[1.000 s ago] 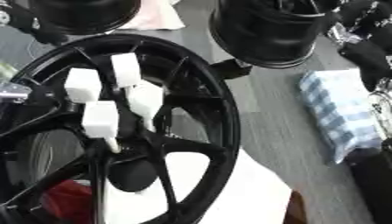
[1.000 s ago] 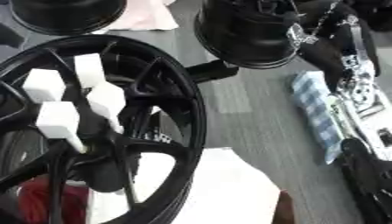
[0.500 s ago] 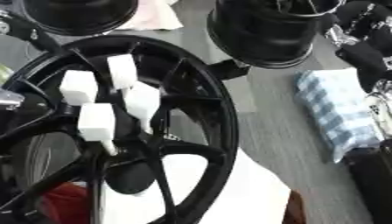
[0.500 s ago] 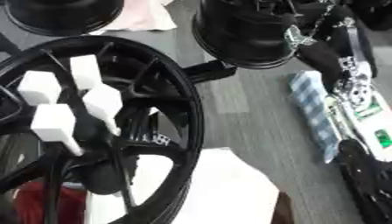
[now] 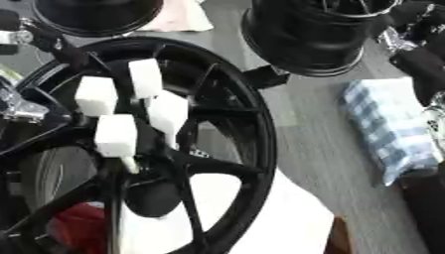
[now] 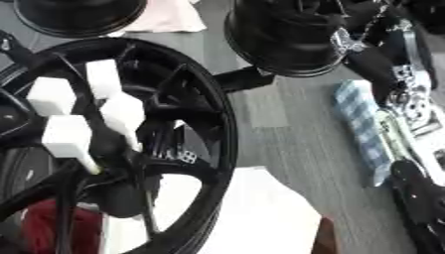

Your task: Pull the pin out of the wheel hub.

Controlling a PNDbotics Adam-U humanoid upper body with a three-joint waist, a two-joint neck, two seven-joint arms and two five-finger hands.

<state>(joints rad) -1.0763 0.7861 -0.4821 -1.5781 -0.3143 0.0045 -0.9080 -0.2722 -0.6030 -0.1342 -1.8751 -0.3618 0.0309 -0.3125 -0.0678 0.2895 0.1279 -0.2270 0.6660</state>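
Grey floor [image 5: 322,144]; white pins [image 5: 115,134] in wheel hub [image 5: 165,149], left hand [image 5: 22,106] beside.

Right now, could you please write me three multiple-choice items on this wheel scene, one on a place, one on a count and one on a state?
1. Where does the blue-and-white checked cloth lie?
A. On the grey table to the right of the black wheel
B. Inside the wheel, on its spokes
C. Under the red thing at lower left

2. How many white blocks sit at the hub of the black wheel?
A. Two
B. Four
C. Six

3. Is a robot hand on the white blocks?
A. Yes, fingers are curled round one
B. Yes, an open palm presses on them
C. No, none touches them

Answers: 1 A, the cloth lies on bare table beside the wheel's right rim. 2 B, four white blocks cluster over the hub. 3 C, the blocks stand free, with no fingers on them.
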